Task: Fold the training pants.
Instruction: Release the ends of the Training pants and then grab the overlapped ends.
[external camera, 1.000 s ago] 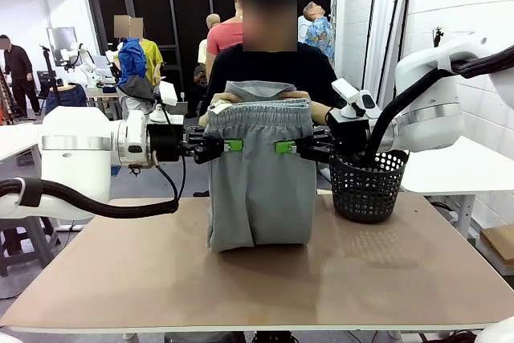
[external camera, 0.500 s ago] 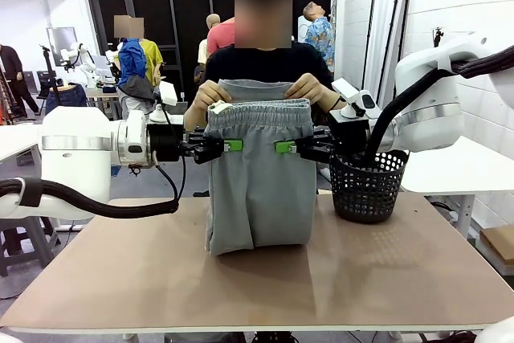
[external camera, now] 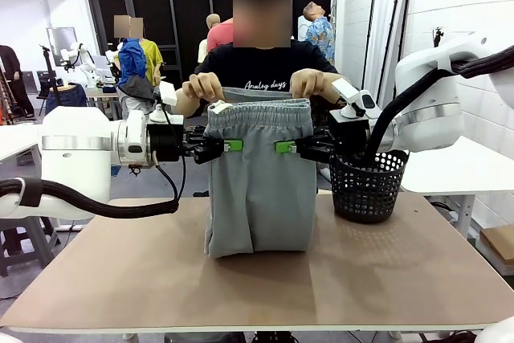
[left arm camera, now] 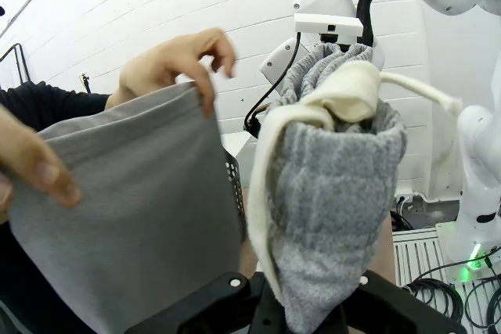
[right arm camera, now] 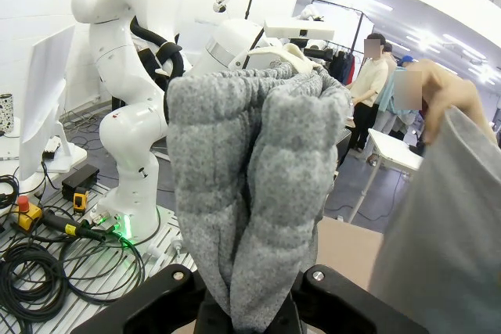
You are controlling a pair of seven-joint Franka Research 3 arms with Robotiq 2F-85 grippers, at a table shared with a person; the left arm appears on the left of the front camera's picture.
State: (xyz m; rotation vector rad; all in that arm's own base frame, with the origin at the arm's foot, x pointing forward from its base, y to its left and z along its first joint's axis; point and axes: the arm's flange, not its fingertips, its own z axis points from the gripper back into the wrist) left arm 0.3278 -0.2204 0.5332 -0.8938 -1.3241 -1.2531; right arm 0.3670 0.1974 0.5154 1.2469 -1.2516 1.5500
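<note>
Two shut grippers are sharing one garment. Left gripper [external camera: 233,145] is pinching one end of the gathered waistband; beyond its tips the training pants [external camera: 259,190] are hanging flat, lower edge touching the table [external camera: 241,295] beneath; right gripper [external camera: 283,147] is clamping the opposite end, holding the cloth spread. Just above both grippers, the person's hands [external camera: 205,86] are holding up a rear layer, seemingly to align it for folding.
</note>
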